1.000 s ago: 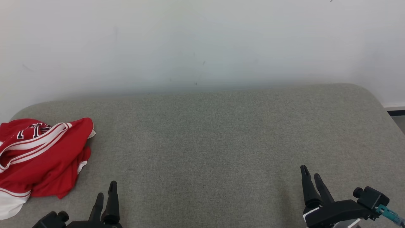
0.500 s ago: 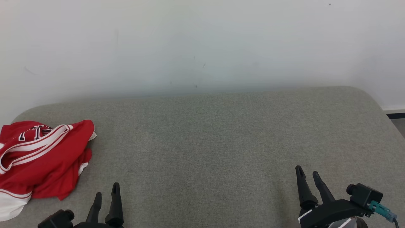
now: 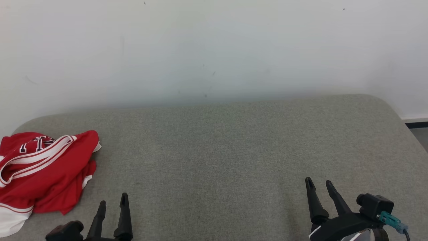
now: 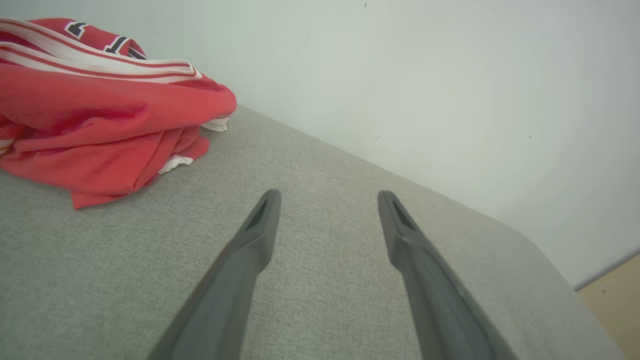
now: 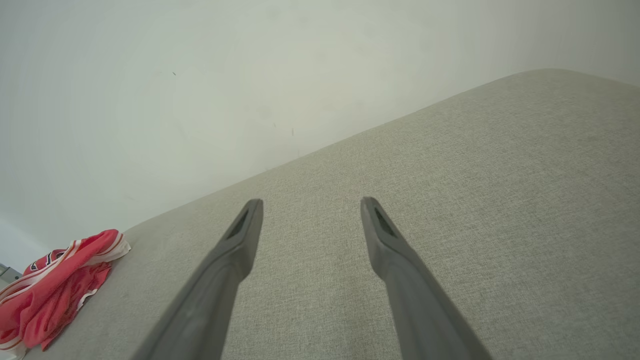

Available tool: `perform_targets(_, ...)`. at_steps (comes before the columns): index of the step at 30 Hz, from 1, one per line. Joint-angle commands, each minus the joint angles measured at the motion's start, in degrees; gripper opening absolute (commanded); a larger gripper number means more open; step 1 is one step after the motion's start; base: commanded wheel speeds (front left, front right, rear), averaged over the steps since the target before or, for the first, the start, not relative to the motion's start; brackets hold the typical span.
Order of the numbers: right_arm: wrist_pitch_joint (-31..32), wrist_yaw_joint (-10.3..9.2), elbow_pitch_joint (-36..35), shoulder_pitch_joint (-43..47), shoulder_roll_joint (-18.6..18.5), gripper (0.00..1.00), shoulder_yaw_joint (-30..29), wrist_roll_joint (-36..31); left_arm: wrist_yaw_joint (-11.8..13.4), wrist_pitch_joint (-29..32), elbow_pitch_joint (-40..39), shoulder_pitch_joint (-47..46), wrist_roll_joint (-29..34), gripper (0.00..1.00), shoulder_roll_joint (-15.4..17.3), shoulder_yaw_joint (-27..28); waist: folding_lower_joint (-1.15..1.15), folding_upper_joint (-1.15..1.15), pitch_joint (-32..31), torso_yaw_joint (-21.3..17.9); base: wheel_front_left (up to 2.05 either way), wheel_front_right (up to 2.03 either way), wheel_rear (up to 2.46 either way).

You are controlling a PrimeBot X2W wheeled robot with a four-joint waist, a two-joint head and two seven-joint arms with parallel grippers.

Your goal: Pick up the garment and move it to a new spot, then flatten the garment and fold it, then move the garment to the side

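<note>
Garment (image 3: pixel 46 174) lies crumpled at the table's (image 3: pixel 234 150) left edge, untouched, so the pick-up is in hand. Left tool (image 3: pixel 113 199) and right tool (image 3: pixel 318 181) hover, both spread apart; next, the left must reach over and clamp cloth.

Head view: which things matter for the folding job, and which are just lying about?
For the job: red jersey; left gripper and right gripper, both open; grey table top under the jersey.
Just there: white wall; floor strip.
</note>
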Motion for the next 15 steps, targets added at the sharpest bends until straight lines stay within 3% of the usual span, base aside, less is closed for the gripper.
perform_targets(1, -0.44, -0.08, -0.22, -0.38, -0.25, 1.00, 0.29, -1.61, -0.16, -0.55, -0.46, 0.14, 1.40, 1.00, 0.20, -0.20, 0.00, 0.00, -0.12, -0.02, 0.00, 0.00, 0.00)
perform_targets(15, -1.43, -0.09, 0.65, -0.17, -0.27, 1.00, 1.00, -8.73, 0.97, -2.38, 0.30, 0.85, 8.51, 1.00, 0.04, -1.16, 0.00, 0.00, -1.10, -0.17, 0.00, 0.00, 0.00)
